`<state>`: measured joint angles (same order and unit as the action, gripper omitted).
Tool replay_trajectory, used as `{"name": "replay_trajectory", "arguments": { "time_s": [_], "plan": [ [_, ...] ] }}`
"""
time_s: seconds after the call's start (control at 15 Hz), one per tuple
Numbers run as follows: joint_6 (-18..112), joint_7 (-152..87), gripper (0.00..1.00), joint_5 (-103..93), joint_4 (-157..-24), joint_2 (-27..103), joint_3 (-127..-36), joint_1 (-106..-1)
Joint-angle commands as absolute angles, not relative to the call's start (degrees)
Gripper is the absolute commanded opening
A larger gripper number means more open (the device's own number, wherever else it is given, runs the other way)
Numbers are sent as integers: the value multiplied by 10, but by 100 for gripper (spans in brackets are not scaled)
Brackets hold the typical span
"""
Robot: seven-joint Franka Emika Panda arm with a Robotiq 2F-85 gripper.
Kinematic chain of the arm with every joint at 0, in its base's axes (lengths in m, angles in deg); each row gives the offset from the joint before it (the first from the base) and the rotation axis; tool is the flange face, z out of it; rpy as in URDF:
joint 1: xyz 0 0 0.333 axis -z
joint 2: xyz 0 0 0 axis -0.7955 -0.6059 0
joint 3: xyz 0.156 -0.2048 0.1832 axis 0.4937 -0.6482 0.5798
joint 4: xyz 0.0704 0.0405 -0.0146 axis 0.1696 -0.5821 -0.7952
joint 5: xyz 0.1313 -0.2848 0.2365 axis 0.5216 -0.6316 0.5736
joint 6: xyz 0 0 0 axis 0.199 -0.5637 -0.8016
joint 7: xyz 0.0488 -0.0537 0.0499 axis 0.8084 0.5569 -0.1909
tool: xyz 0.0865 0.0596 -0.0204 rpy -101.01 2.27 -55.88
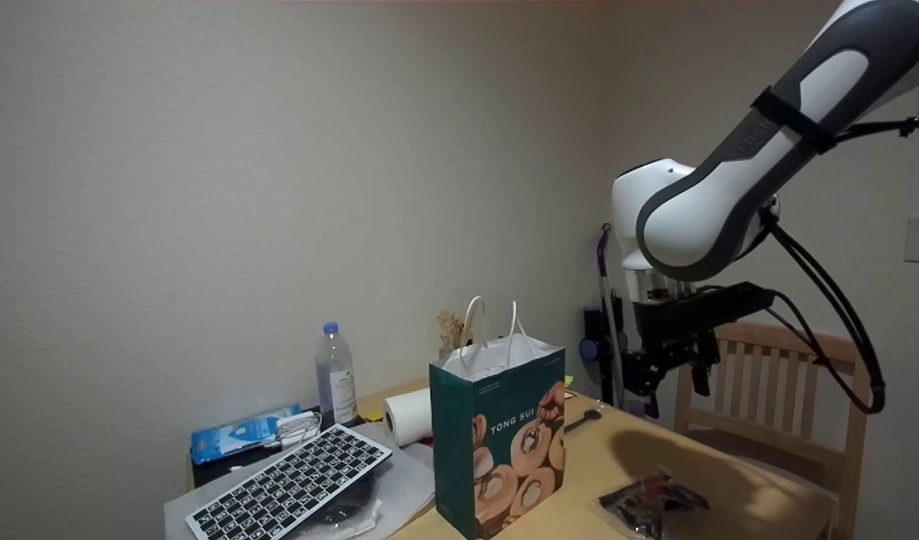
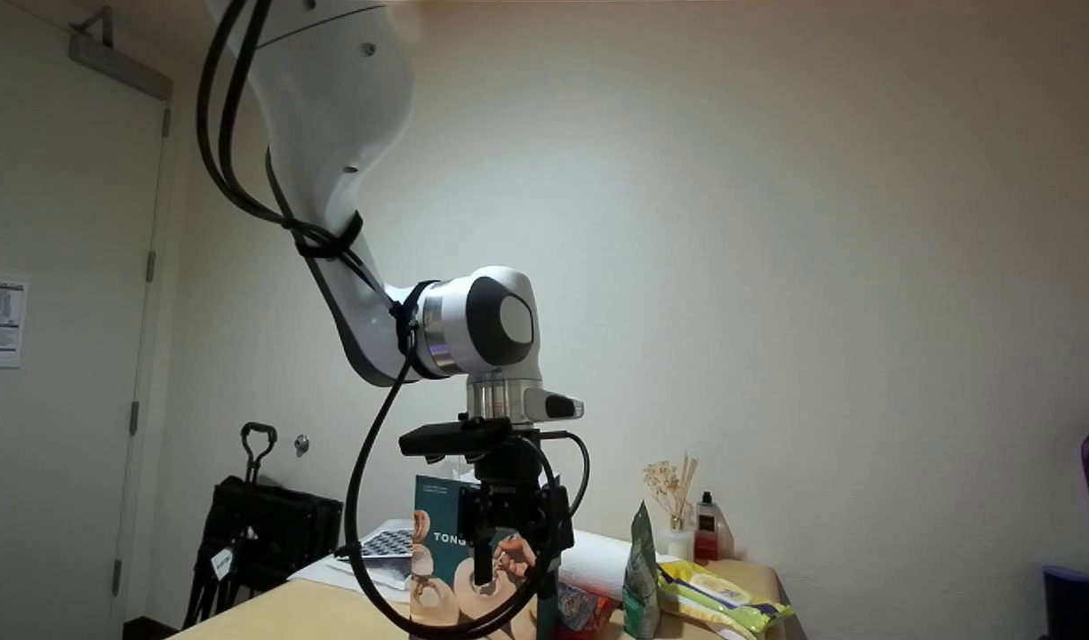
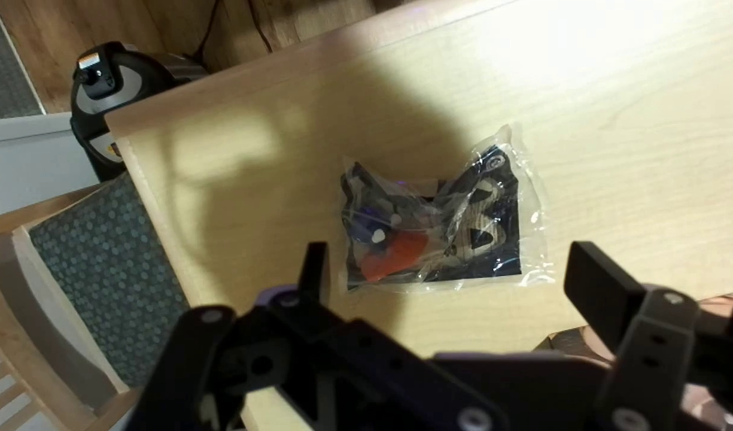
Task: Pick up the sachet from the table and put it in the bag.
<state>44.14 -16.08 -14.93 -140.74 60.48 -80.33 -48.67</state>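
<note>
The sachet is a clear plastic packet with a dark card and red and blue bits inside. It lies flat on the wooden table in an exterior view (image 1: 654, 504) and in the wrist view (image 3: 480, 221). The bag, dark green paper with ring pictures and white handles, stands upright and open-topped on the table (image 1: 459, 442); it also shows behind the gripper in an exterior view (image 2: 433, 511). My gripper (image 3: 453, 266) is open and empty, fingers spread wide. It hangs well above the table on the sachet's side of the bag (image 1: 677, 394).
A black-and-white keyed panel (image 1: 290, 484), a bottle (image 1: 337, 382) and a paper roll (image 1: 408, 416) stand beside or behind the bag. A dark spoon (image 1: 583, 418) lies near it. A green pouch (image 2: 642, 578) and yellow wipes pack (image 2: 717, 594) sit further along. A chair (image 1: 774, 375) adjoins the table edge.
</note>
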Motion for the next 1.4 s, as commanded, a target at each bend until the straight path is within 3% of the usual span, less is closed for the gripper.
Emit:
{"name": "replay_trajectory", "arguments": {
  "time_s": [0.0,0.27,0.4,0.73,1.27,1.33],
  "plan": [
    [428,-121,100,-133,-1399,594,-797,-484],
    [369,42,100,-177,-1395,571,-775,-490],
    [338,-26,100,-191,-1398,573,-774,-500],
    [350,-11,100,-182,-1403,574,-776,-504],
    [414,339,100,-245,-1435,571,-767,-511],
    [391,292,100,-247,-1432,573,-767,-513]
  ]
}}
